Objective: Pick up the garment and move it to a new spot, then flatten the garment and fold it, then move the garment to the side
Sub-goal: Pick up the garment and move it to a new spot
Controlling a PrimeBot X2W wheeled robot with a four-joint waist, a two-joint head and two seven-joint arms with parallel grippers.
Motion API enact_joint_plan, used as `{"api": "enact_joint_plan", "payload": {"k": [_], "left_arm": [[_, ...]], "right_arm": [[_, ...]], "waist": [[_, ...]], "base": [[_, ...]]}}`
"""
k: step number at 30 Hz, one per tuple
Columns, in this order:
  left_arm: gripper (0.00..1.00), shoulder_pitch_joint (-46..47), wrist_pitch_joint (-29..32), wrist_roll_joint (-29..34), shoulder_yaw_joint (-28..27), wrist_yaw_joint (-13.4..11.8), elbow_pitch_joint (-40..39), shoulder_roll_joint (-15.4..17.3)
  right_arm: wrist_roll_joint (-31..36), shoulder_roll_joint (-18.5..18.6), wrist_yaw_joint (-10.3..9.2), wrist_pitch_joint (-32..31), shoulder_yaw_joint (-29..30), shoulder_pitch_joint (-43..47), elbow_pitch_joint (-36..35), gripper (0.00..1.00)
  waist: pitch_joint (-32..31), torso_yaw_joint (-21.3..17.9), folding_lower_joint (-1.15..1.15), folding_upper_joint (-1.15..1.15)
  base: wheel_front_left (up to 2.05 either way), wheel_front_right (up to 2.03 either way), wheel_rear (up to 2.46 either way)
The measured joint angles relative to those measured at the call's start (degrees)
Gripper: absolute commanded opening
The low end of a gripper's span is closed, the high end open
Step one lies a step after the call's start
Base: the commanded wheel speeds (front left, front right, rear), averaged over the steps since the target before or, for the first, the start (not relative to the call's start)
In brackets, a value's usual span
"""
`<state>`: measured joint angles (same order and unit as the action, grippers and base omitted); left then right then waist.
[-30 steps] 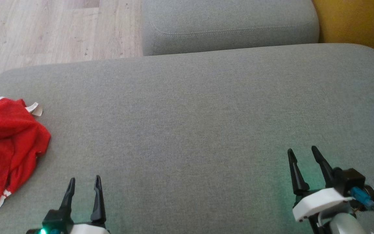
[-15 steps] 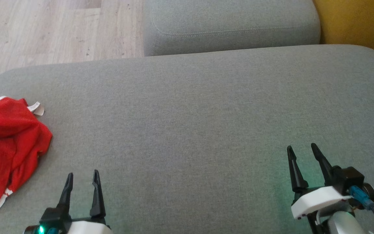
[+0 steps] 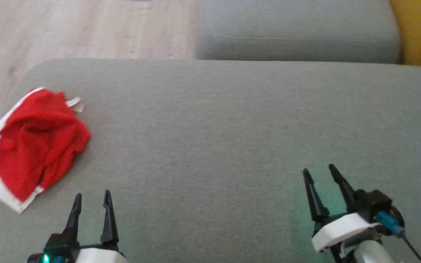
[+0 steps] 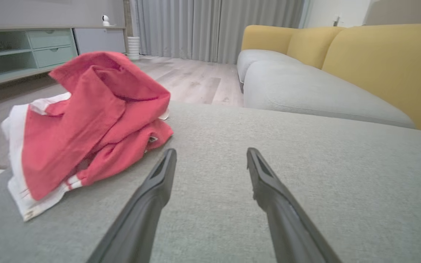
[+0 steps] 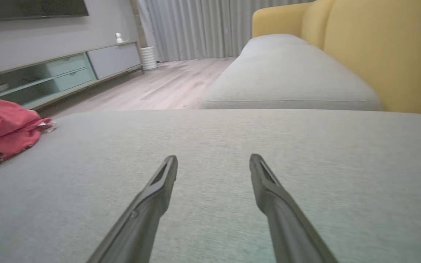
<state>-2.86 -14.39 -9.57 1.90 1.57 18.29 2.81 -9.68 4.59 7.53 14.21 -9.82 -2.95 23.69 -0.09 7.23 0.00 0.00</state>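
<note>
Light, limp and crumpled at the left, the red garment (image 3: 38, 142) looks best pinched at its raised fold by the left gripper (image 3: 92, 193), spread empty like the right gripper (image 3: 318, 168).

Left hand (image 3: 90, 195) low, fingers parted, empty. Right hand (image 3: 319, 173) likewise parted, empty, angled slightly left.

bare grey cushion (image 3: 210, 128), crumpled garment (image 3: 38, 142) far left
</note>
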Motion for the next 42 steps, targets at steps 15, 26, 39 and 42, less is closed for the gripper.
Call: {"api": "enact_joint_plan", "payload": {"k": [15,26,39,42], "left_arm": [[1.00,-5.7,-0.1,-0.1,-6.5,0.2,0.0,0.0],[1.00,-2.9,-0.1,-0.8,-9.5,1.8,-3.0,0.0],[1.00,23.3,0.2,-2.1,-9.3,5.5,2.7,7.4],[1.00,29.3,1.1,-3.3,-8.6,5.6,7.9,10.5]], "right_arm": [[-3.6,-0.3,0.00,0.0,-12.1,-2.4,1.9,1.00],[-5.0,1.0,0.00,0.0,-14.2,-3.9,2.7,1.00],[-6.5,5.6,0.00,0.0,-14.5,-11.1,-0.9,1.00],[-6.5,6.0,0.00,0.0,-15.5,-13.0,-2.0,1.00]], "waist": [[0.0,16.6,0.00,0.00],[3.1,18.2,0.00,0.00],[13.4,12.3,0.01,0.00],[15.3,10.3,0.01,0.00]], "base": [[0.00,0.00,0.00],[0.00,0.00,0.00],[0.00,0.00,0.00],[0.00,0.00,0.00]]}}
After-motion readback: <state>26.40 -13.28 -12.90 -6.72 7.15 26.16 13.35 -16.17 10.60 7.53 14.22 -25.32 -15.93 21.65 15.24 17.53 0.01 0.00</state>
